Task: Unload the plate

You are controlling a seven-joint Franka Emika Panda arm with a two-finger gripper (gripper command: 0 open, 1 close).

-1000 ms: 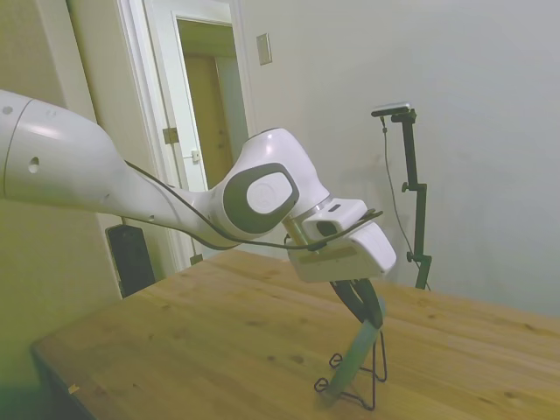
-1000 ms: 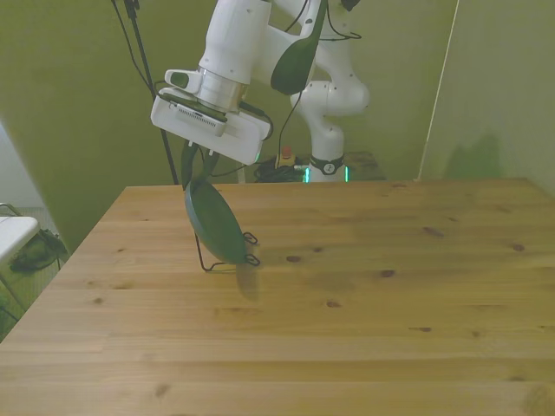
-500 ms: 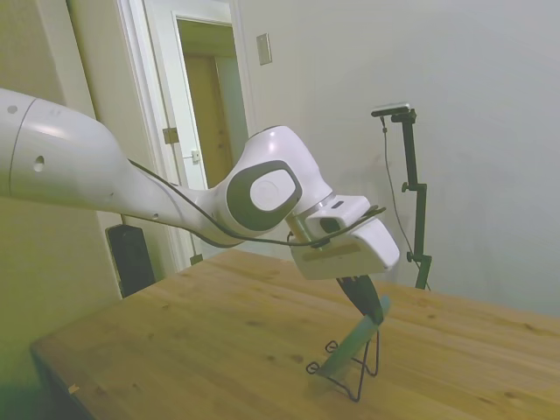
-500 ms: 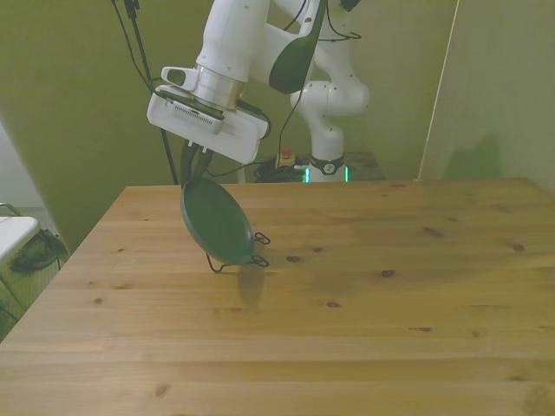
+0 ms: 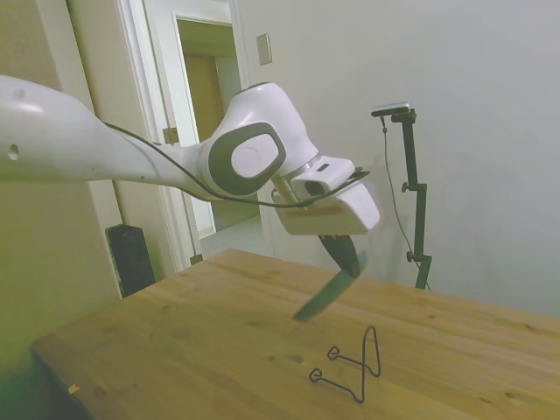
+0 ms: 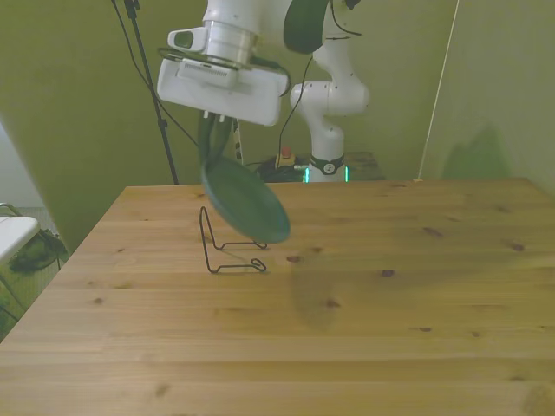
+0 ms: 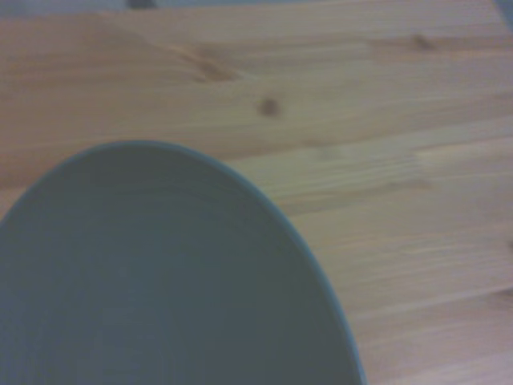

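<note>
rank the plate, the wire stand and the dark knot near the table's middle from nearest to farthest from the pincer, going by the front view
1. The plate: held in the pincer, hanging tilted just below it.
2. The wire stand: on the table under the plate, toward the front view's left.
3. The dark knot: on the table, farther out toward the front view's right.

The plate is now up in the air, lifted clear off the black wire stand it leaned on before. The gripper holding its rim is higher in both views, and the stand sits bare on the table.
</note>
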